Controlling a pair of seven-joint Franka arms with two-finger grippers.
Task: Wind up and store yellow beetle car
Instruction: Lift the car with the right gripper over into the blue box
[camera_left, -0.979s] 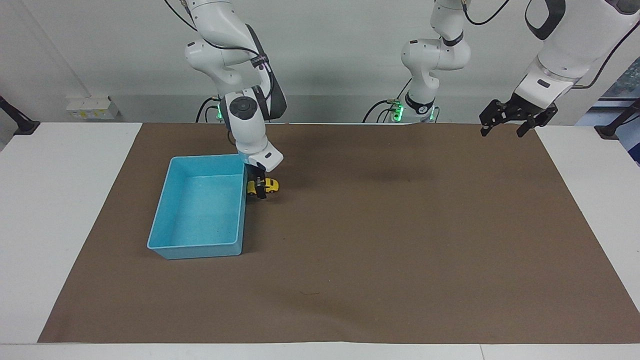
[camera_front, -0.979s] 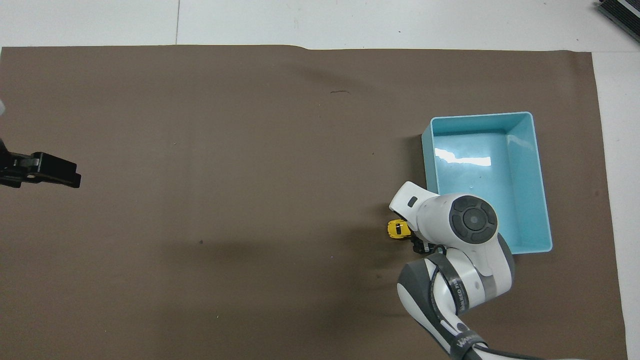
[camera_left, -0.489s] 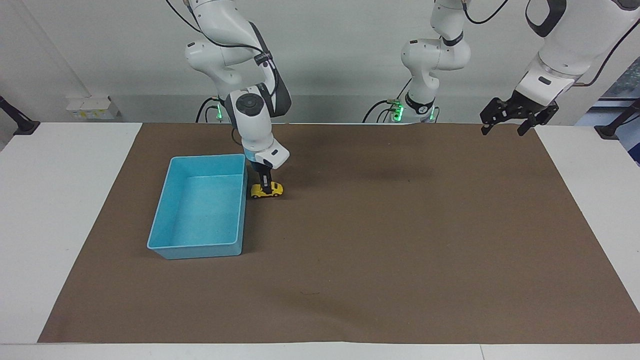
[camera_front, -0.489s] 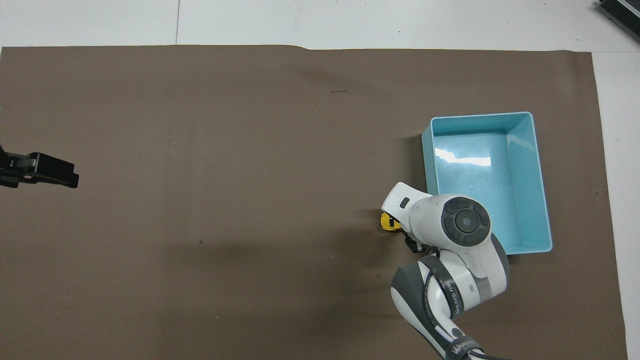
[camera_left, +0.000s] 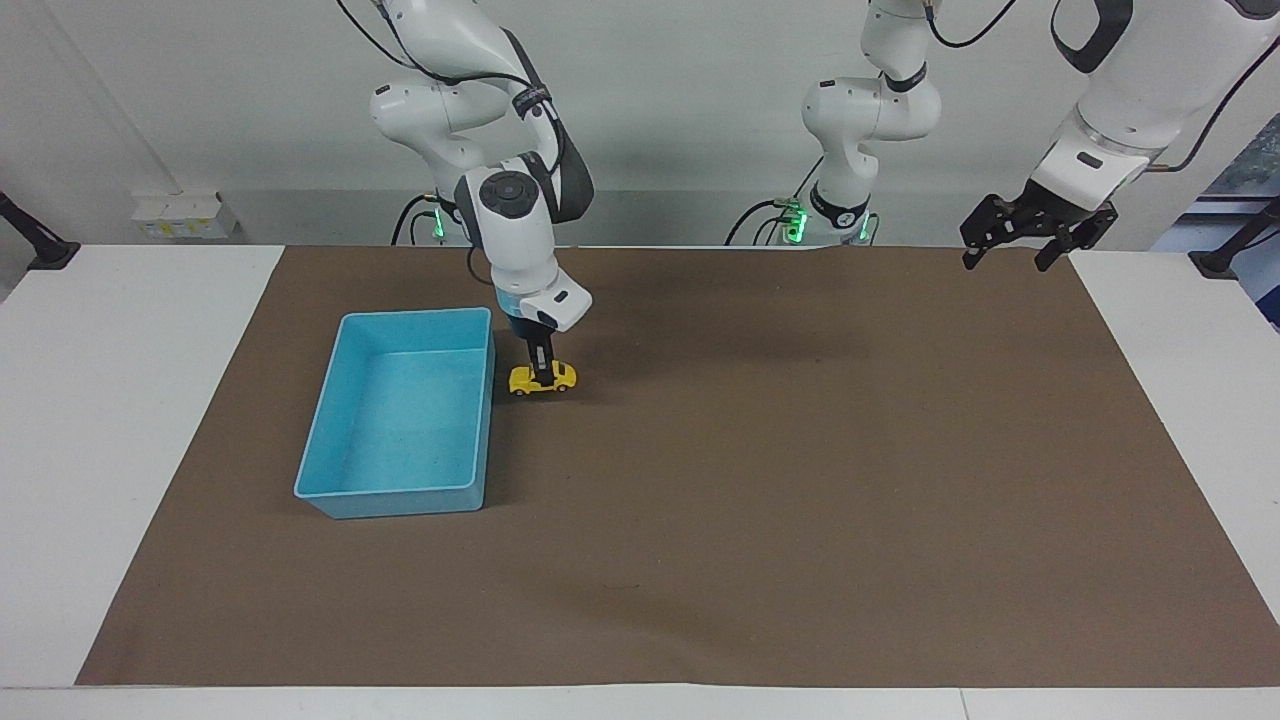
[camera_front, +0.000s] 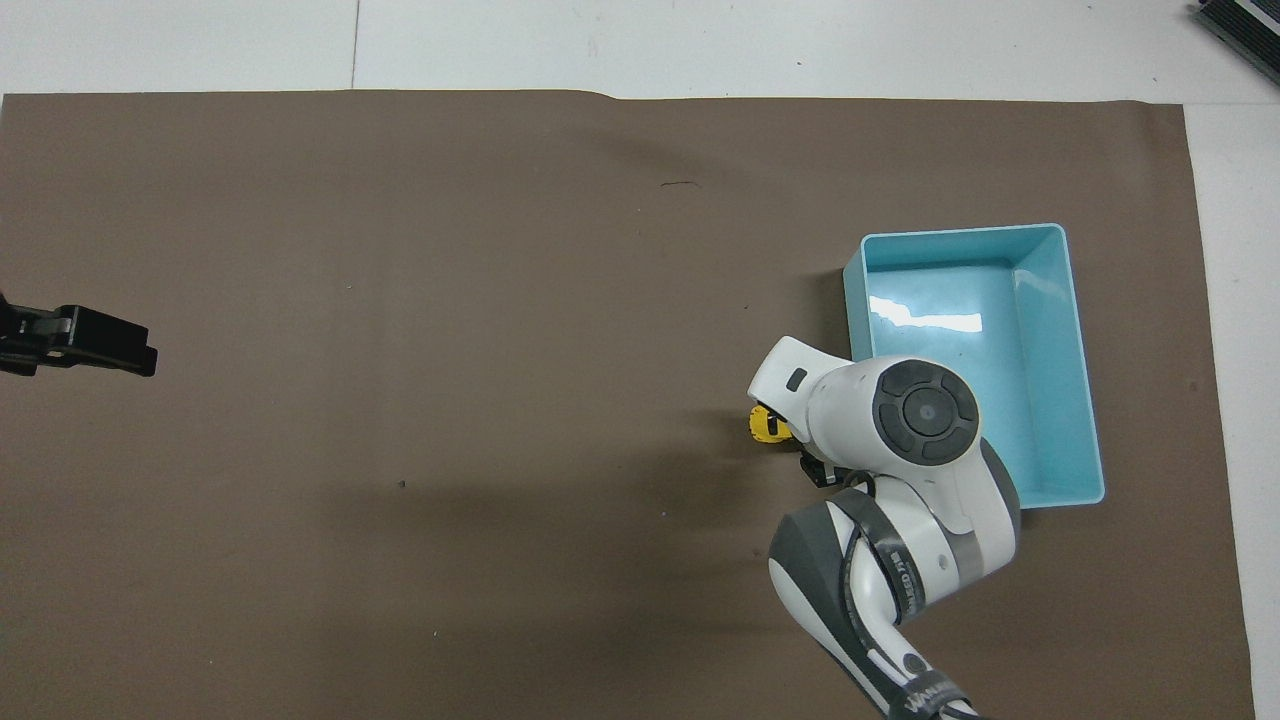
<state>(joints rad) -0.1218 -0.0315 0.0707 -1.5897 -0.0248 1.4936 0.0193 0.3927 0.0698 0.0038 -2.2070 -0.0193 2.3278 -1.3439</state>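
The yellow beetle car (camera_left: 543, 380) is held just above the brown mat beside the light-blue bin (camera_left: 400, 316), at the bin's end nearer to the robots. My right gripper (camera_left: 541, 372) comes straight down onto the car and is shut on its body. In the overhead view the right arm's wrist covers most of the car (camera_front: 763, 425), and only its yellow tip shows. My left gripper (camera_left: 1018, 243) hangs open in the air over the mat's corner at the left arm's end, holding nothing; the left arm waits.
The bin (camera_front: 960, 231) has nothing in it and lies toward the right arm's end of the table. The brown mat (camera_left: 800, 480) covers most of the white table. A wall socket strip (camera_left: 185, 215) sits off the mat.
My right gripper has closed on the car and lifted it a little off the mat, away from the bin toward the left arm's end. The left arm barely moved.
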